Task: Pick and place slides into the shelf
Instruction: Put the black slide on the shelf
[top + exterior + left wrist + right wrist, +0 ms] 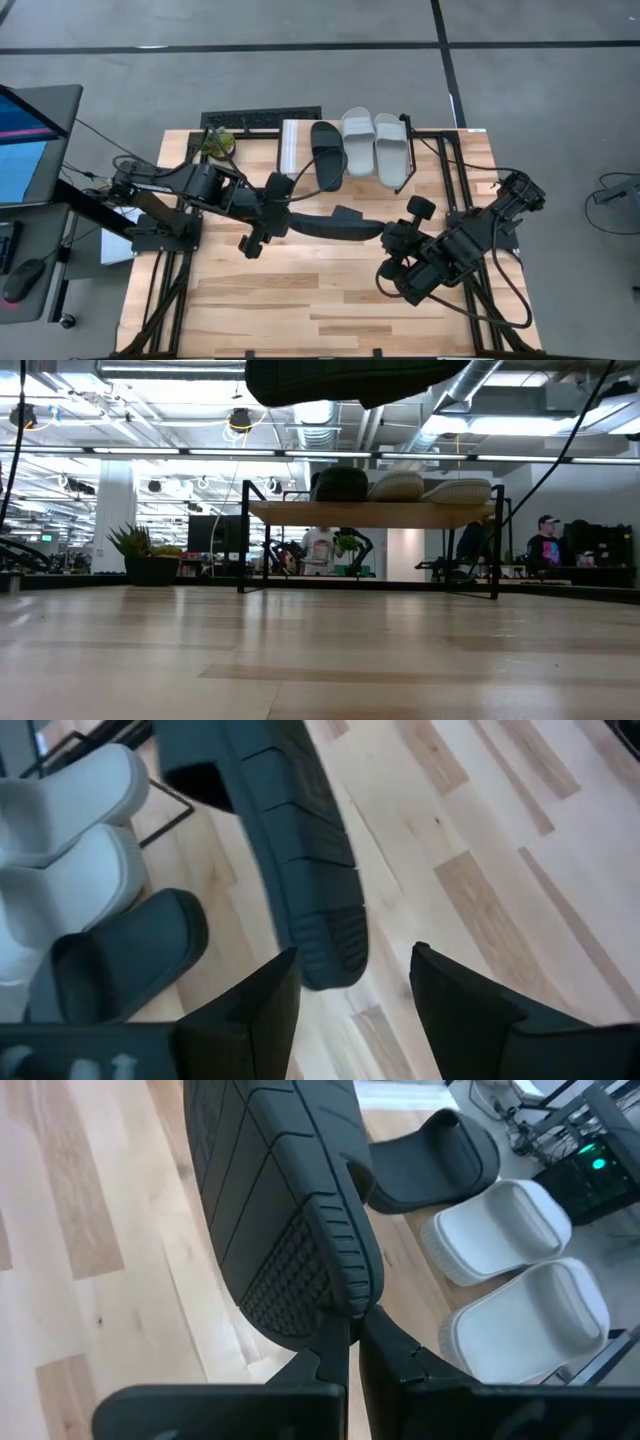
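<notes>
A black slide (330,222) hangs in the air over the middle of the table, lying left to right, and also shows at the top of the low view (350,380). My right gripper (392,238) is shut on its right end. My left gripper (284,218) is open at its left end (330,955), one finger on either side, with gaps showing. On the shelf (290,148) at the far edge, one black slide (328,150) and two light grey slides (358,142) (390,146) rest side by side on their soles on the plank (380,513). My right gripper pinches the black slide by the rim of its right end (345,1305) between its two shut fingers (400,1355). The fingers come from the table's right, lying along the slide. The slide is lifted clear of the table and roughly level, with its treaded sole (290,1270) facing the wrist camera.
A potted plant (215,140) stands at the table's far left corner beside a dark slotted panel (260,118). The shelf's black legs (405,185) stand near the right arm. Bare tabletop (300,300) lies toward the near edge. People (545,540) show in the room behind.
</notes>
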Tool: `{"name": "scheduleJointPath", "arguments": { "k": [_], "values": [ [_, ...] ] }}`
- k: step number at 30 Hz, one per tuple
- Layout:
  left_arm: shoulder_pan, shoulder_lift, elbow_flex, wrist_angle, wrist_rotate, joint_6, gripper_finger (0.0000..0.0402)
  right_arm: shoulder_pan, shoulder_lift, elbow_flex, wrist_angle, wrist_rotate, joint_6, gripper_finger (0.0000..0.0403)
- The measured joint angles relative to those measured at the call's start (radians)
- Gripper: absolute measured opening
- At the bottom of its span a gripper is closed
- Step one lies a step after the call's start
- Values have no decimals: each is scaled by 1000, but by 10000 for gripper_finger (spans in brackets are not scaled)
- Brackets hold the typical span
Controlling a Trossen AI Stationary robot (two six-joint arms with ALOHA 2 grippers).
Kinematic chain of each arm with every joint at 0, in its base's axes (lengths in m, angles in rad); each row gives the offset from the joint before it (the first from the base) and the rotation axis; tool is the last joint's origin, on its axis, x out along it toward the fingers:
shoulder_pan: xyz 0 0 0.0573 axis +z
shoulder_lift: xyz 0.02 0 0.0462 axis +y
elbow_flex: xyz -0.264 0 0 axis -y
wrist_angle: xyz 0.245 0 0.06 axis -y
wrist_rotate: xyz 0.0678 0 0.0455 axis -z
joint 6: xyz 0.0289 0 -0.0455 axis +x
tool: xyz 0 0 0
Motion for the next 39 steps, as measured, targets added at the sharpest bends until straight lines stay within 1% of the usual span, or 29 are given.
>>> {"name": "scheduleJointPath", "arguments": {
  "k": [5, 15, 22, 27, 39],
  "values": [
    [0, 0, -4, 0, 2, -19, 180, 3, 0, 15, 3, 21, -8, 0],
    [0, 0, -4, -13, 1, -58, 180, 59, 0, 86, 3, 93, -28, 0],
    [0, 0, -4, -15, 0, -77, 180, 68, 0, 89, 10, 96, -30, 0],
    [0, 0, -4, -19, 0, -108, 180, 68, 0, 89, 49, 92, -62, 0],
    [0, 0, -4, -18, 12, -153, 180, 68, 0, 89, 50, 94, -75, 0]
  ]
}}
